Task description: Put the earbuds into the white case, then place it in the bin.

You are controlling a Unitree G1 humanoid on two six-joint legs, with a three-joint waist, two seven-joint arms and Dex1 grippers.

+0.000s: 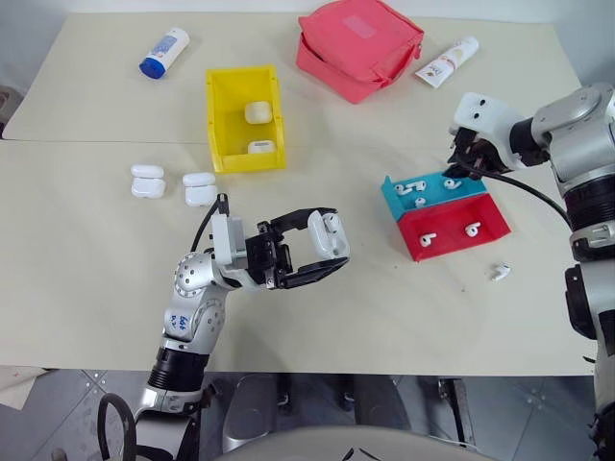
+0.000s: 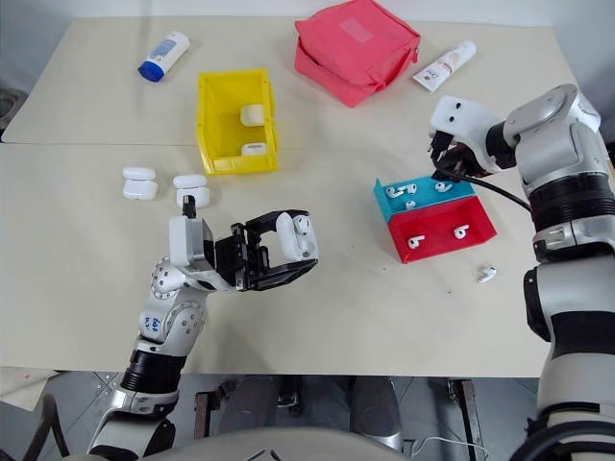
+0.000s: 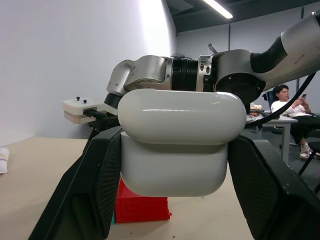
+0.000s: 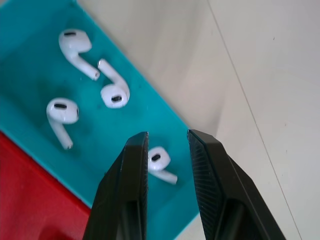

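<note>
My left gripper is shut on a white case, held above the table's front middle; the left wrist view shows the open case between both black fingers. My right gripper hangs over the teal tray, pointing down. Its fingers stand a little apart in the right wrist view, with nothing between them. Several earbuds lie on the teal tray, one just under the fingertips. Two more earbuds lie on the red tray, and one lies loose on the table. The yellow bin stands at the back left.
Two white cases lie in the bin, and two more lie on the table left of it. A pink pouch, a white tube and a blue-capped bottle line the far edge. A person sits in the background.
</note>
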